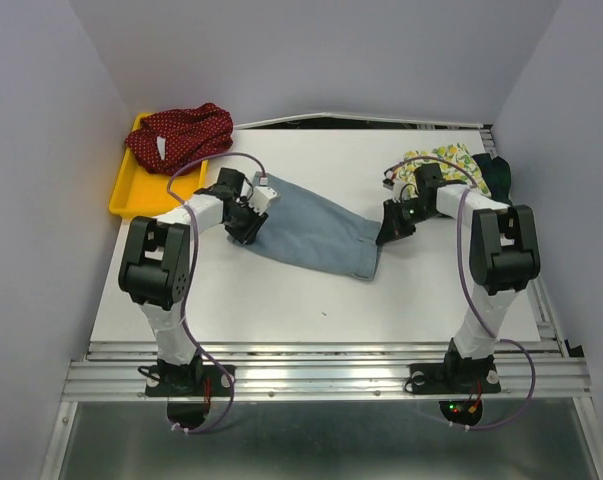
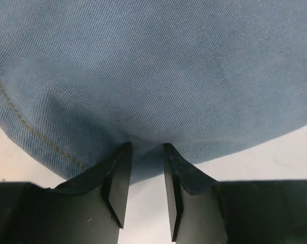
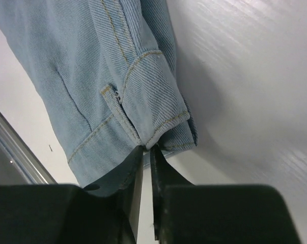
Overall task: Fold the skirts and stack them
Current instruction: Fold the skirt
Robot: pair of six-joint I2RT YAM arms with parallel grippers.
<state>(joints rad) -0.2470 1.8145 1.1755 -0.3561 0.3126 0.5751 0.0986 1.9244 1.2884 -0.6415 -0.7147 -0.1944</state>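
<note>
Red white-dotted skirt (image 1: 179,135), far left: a loose heap lying in the yellow plastic tray (image 1: 121,195) at the table's (image 1: 311,300) back left corner, unfolded. Left gripper (image 2: 145,152): jaws still partly open and closing around the curved hem edge of the light-blue denim skirt (image 1: 316,228), the cloth puckering between the tips. Denim skirt, centre: stretched across the table between the two arms, mostly flat. Whether it is already doubled over cannot be told from above. Right gripper (image 3: 147,152): jaws nearly together, clamped on a corner of the waistband (image 3: 168,127) beside a belt loop. Lemon-print skirt (image 1: 443,160), back right: folded flat, just behind the right arm's wrist. Dark green skirt (image 1: 496,175), far right: a dark bundle touching the lemon-print one at the table edge, largely hidden.

Progress, as judged from this layout: the task is about halfway along. One garment is in hand at the right end only, apparently being spread or set up for its fold; of the other three only the red one is unfolded, and the lemon-print and dark green ones are stacked at the back right.
</note>
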